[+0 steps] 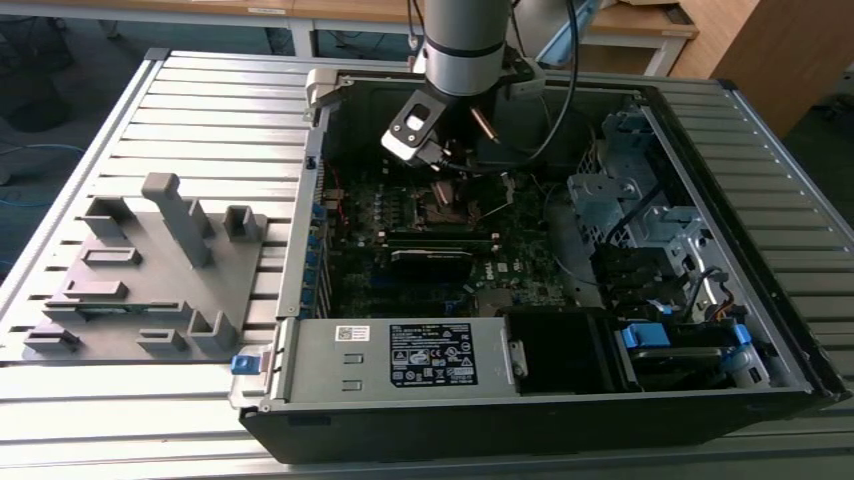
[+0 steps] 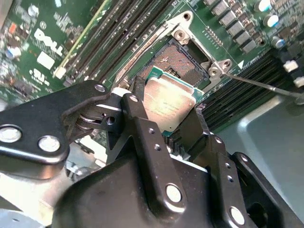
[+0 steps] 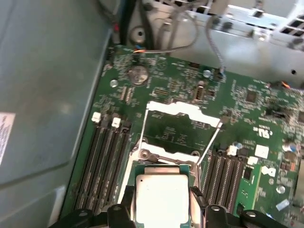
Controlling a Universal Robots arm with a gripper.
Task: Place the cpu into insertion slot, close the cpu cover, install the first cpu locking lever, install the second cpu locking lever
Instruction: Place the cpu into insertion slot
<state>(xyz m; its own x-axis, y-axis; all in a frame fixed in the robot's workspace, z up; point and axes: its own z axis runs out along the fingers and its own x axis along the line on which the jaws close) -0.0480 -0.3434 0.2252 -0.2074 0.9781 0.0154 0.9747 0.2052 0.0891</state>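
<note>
Firstly, the exterior view: a silvery arm [image 1: 465,40] reaches steeply down into the computer case [image 1: 534,432]. Second wrist view: the black end effector [image 2: 168,107] pinches the flat square cpu [image 2: 166,95] (pale metallic face) over the dark insertion slot [image 2: 183,57]. First wrist view: the thin silvery cpu cover [image 3: 185,110] stands open.

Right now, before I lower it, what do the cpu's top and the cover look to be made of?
The cpu, gripped in the gripper, has a pale top that looks like dull, matte metal, with soft glare rather than mirror shine. Its thin edge is green, probably circuit-board laminate. The cover, standing open, looks like thin bare silvery sheet metal: a bright, flat frame with a cut-out middle.
</note>
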